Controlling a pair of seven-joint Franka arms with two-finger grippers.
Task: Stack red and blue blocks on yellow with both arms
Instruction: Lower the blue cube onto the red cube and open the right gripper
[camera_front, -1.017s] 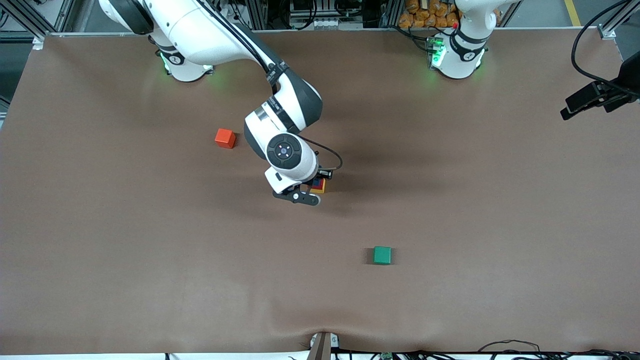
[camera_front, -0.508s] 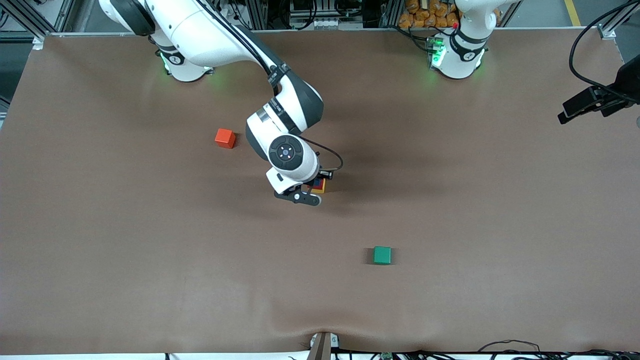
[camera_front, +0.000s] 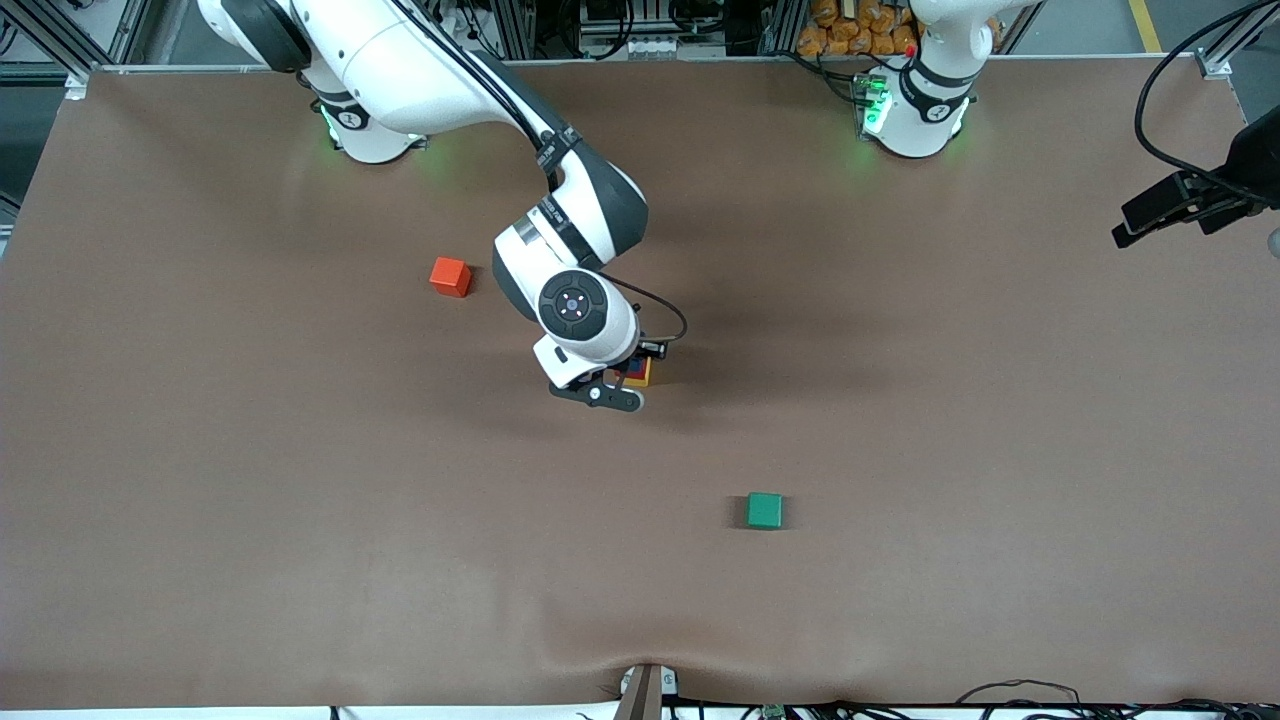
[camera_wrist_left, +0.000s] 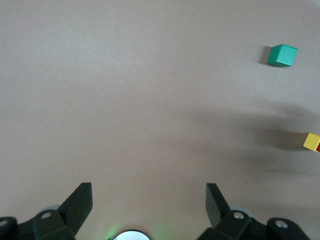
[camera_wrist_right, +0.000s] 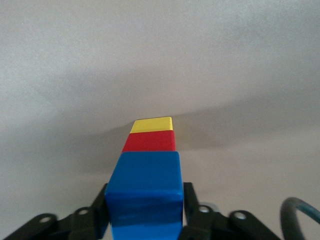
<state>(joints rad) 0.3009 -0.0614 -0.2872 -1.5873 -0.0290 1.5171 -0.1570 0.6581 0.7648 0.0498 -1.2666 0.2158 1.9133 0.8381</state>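
In the right wrist view the blue block (camera_wrist_right: 145, 182) sits on the red block (camera_wrist_right: 149, 142), which sits on the yellow block (camera_wrist_right: 151, 125), as one upright stack. My right gripper (camera_wrist_right: 145, 212) is just letting go of the blue block, a finger still at each side. In the front view the right gripper (camera_front: 630, 371) covers most of the stack at the table's middle, and only parts of the blue, red and yellow blocks show. My left gripper (camera_front: 1130, 228) waits raised at the left arm's end of the table. It is open and empty in its wrist view (camera_wrist_left: 149, 195).
An orange-red cube (camera_front: 450, 276) lies toward the right arm's end, farther from the front camera than the stack. A green cube (camera_front: 765, 510) lies nearer to the front camera and also shows in the left wrist view (camera_wrist_left: 281, 55). The brown table (camera_front: 300, 520) is bare elsewhere.
The right arm's wrist has shifted very slightly over the stack. The left gripper has drifted a little at the table's end. The cubes have not moved.
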